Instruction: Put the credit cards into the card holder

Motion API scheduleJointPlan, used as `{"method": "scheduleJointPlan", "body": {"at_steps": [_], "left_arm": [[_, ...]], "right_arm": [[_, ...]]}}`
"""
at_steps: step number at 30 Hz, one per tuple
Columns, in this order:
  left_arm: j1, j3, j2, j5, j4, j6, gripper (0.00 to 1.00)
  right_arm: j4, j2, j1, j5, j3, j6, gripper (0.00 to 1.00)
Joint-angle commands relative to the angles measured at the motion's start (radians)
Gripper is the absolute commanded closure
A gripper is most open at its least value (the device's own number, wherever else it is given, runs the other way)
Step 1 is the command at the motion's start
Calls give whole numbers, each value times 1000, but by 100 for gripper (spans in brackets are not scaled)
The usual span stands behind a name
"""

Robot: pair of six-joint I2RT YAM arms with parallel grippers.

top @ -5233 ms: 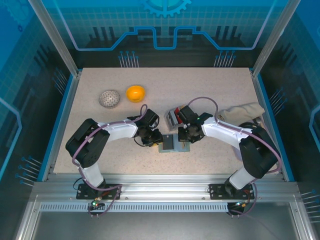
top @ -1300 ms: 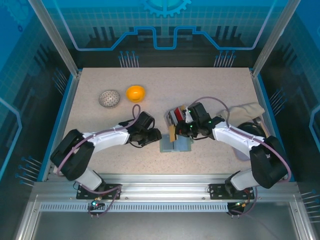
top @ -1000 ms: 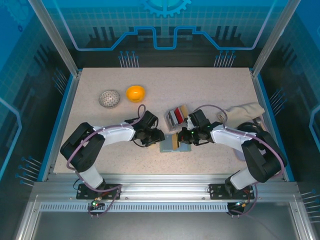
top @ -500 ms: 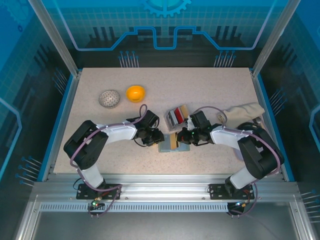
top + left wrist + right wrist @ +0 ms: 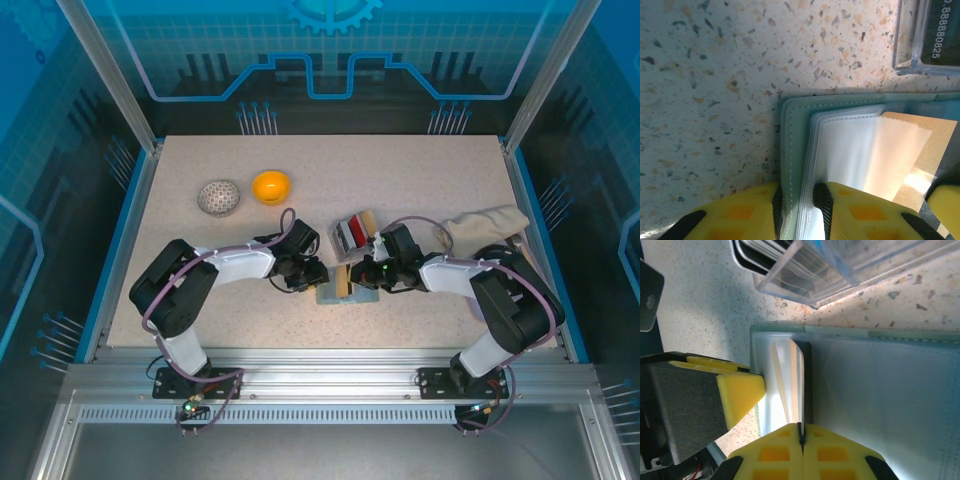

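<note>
The grey-green card holder lies open on the table between the two arms. My left gripper is part open around the card holder's left cover together with a few clear sleeves. A tan credit card stands edge-on over the sleeves, and my right gripper is shut on that card. In the top view the card sits between the left gripper and the right gripper. More credit cards stand in a clear box just behind the holder.
An orange bowl and a dotted grey ball sit at the back left. A beige cloth lies at the right edge. The clear card box stands close behind the holder's far edge.
My left gripper has stayed part open at the holder's left cover. The right gripper has shifted slightly left and down, bringing the tan card onto the sleeves.
</note>
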Motion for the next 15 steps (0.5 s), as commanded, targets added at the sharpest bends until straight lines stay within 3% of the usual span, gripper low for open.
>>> {"method": "scheduleJointPlan", "body": {"at_steps": [1,15], "left_arm": [[-10,0,14,6,-29,24,68],[-9,-19,-29,-42,-36,16,58]], "right_arm": [[28,43,7,-36,-15,31,96],[30,93,41,-49,24,29,92]]}}
